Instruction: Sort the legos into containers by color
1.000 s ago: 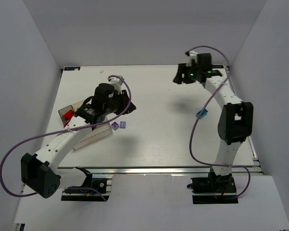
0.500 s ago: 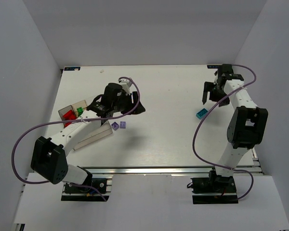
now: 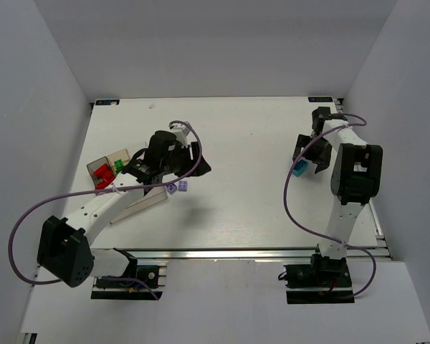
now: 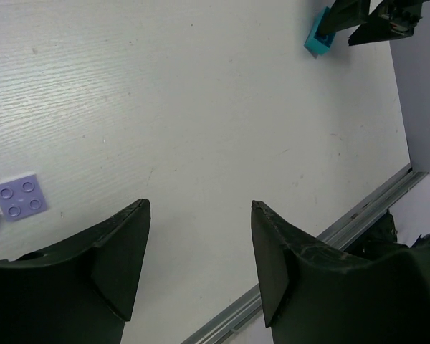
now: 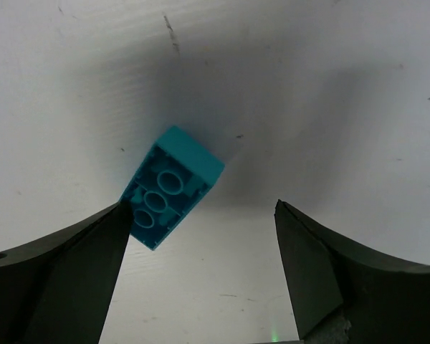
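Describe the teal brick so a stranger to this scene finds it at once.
Start at the white table and go to its right side, where the right arm's open gripper hangs. Just under it lies a small teal-blue plastic brick. It is the only teal piece, far from the two light purple bricks near the left arm.

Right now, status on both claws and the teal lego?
Left claw open, empty, purple lego beside it. Right claw open around teal lego, underside showing, not gripped. Nothing in the way.
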`<control>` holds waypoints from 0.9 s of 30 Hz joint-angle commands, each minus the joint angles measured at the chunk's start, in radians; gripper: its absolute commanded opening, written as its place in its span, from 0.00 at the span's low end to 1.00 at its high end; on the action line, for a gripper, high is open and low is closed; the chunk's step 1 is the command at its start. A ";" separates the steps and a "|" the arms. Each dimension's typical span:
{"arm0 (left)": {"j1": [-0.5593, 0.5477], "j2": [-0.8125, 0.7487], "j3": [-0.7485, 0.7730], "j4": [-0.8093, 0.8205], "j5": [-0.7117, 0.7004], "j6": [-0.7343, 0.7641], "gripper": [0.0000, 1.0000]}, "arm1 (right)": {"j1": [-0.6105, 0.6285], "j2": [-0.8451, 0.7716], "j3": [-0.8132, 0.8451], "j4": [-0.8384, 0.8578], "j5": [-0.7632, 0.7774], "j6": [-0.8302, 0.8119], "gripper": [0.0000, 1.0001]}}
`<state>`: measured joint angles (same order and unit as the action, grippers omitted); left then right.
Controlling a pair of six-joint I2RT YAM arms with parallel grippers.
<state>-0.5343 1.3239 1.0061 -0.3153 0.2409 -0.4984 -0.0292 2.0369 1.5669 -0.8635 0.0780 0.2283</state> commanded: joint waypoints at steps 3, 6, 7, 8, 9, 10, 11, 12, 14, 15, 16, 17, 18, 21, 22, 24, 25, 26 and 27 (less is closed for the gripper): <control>-0.006 -0.107 -0.027 -0.030 -0.058 -0.038 0.68 | 0.018 0.042 0.048 -0.005 -0.017 0.054 0.82; -0.006 -0.126 -0.037 -0.042 -0.074 -0.052 0.68 | 0.028 0.066 0.048 -0.006 -0.035 0.059 0.74; -0.006 -0.130 -0.043 -0.045 -0.077 -0.061 0.68 | 0.028 0.071 0.056 -0.006 -0.038 0.062 0.67; -0.006 -0.137 -0.047 -0.047 -0.086 -0.068 0.68 | 0.026 0.074 0.062 -0.006 -0.046 0.060 0.63; -0.006 -0.149 -0.050 -0.048 -0.089 -0.074 0.68 | 0.026 0.081 0.067 -0.006 -0.047 0.060 0.61; -0.006 -0.153 -0.054 -0.050 -0.094 -0.075 0.68 | 0.026 0.086 0.076 -0.006 -0.052 0.062 0.58; -0.006 -0.158 -0.055 -0.053 -0.104 -0.077 0.68 | 0.028 0.091 0.078 -0.006 -0.064 0.059 0.55; -0.006 -0.161 -0.055 -0.057 -0.107 -0.078 0.68 | 0.028 0.094 0.078 0.000 -0.067 0.060 0.52; -0.006 -0.166 -0.052 -0.070 -0.112 -0.077 0.68 | 0.028 0.101 0.088 0.004 -0.099 0.056 0.41; -0.006 -0.166 -0.047 -0.073 -0.115 -0.077 0.68 | 0.058 0.108 0.094 0.006 -0.103 0.052 0.36; -0.006 -0.166 -0.043 -0.082 -0.117 -0.074 0.68 | 0.063 0.108 0.102 0.011 -0.121 0.037 0.28; -0.006 -0.166 -0.041 -0.085 -0.115 -0.072 0.68 | 0.066 0.106 0.108 0.018 -0.130 0.036 0.24; -0.006 -0.166 -0.040 -0.088 -0.120 -0.069 0.68 | 0.064 0.089 0.108 0.029 -0.144 0.031 0.21; -0.006 -0.170 -0.035 -0.094 -0.123 -0.066 0.68 | 0.066 0.033 0.079 0.092 -0.222 0.016 0.05; -0.006 -0.170 -0.035 -0.097 -0.123 -0.068 0.68 | 0.077 0.017 0.070 0.130 -0.248 0.003 0.04; -0.006 -0.173 -0.031 -0.099 -0.123 -0.063 0.68 | 0.097 -0.035 0.050 0.158 -0.306 -0.039 0.01; -0.006 -0.173 -0.029 -0.100 -0.126 -0.060 0.68 | 0.127 -0.049 0.047 0.175 -0.338 -0.067 0.00; -0.006 -0.183 -0.026 -0.106 -0.130 -0.058 0.68 | 0.138 -0.078 0.047 0.201 -0.396 -0.089 0.00; -0.006 -0.190 -0.014 -0.113 -0.140 -0.055 0.68 | 0.150 -0.089 0.047 0.217 -0.434 -0.140 0.00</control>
<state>-0.5343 1.1881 0.9550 -0.4110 0.1272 -0.5652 0.0750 2.0674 1.6089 -0.7406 -0.1944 0.1955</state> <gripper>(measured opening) 0.682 0.340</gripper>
